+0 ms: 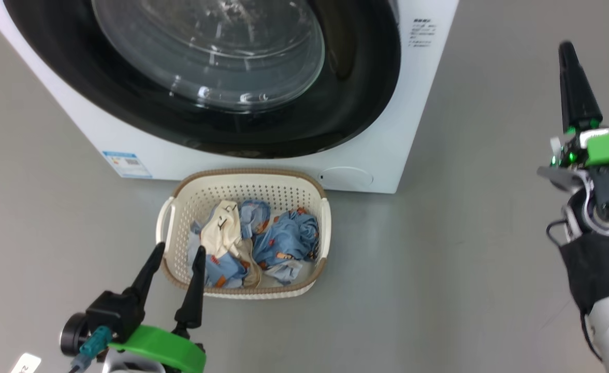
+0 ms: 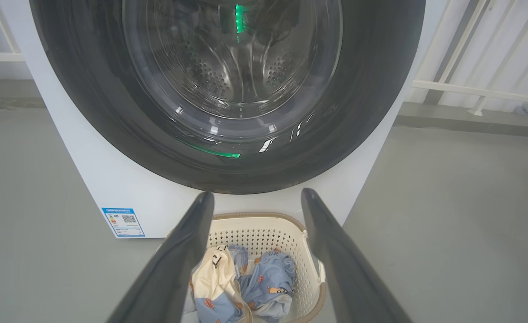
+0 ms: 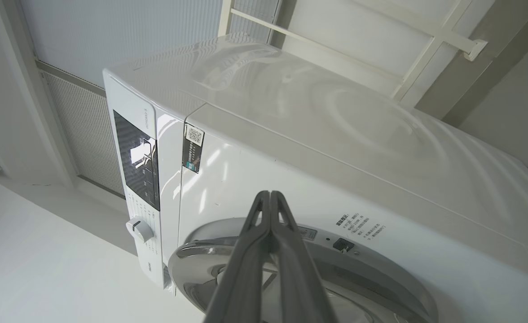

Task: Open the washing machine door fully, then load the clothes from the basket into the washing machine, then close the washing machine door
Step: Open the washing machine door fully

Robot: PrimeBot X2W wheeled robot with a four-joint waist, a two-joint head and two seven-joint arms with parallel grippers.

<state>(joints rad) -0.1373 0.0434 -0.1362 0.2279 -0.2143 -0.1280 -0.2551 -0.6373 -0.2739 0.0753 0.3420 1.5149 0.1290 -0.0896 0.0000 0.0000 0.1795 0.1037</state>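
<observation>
1. Nearest: left end effector [image 1: 179,249], with long dark tapering fingers [image 1: 146,272] spread wide and nothing between them. The tips hung over the near-left rim of the basket [image 1: 284,194].
   - Risk: on a straight drop, one finger could catch the brown rim band [image 1: 242,172]. That would tip or drag the light basket across the smooth grey floor [image 1: 439,285].
2. The basket stood on the floor just in front of the washing machine [image 1: 190,163], below its door. It was cream perforated plastic, a rounded rectangle with two side handles.
3. The clothes [image 1: 284,241] lay crumpled inside. They were soft light-blue cloth with orange prints, with one cream-white garment [image 1: 224,228] at the left.
   - Risk: the pieces were tangled, so a pinch could lift several at once.
   - Risk: a trailing piece could drop on the floor short of the drum.
4. The right end effector [image 1: 567,49] was raised well off to the right, fingers pressed together and holding nothing. Its wrist view faced the machine's upper front.
   - Risk: narrow closed tips might slip on a glossy edge when pulling.
5. The washing machine was a white box with glossy panels. It had a blue label sticker [image 1: 127,163] at lower left and a round cap [image 1: 347,177] at lower right.
6. The washing machine door [image 1: 366,77] stood slightly ajar. It had a wide glossy black rim and a bulging clear glass bowl [image 1: 216,57], with the dimpled steel drum [image 2: 210,76] visible through it.
   - I judged the opening step not yet done.
   - Risk: a half-opened door would narrow the mouth and could knock an arm.
</observation>
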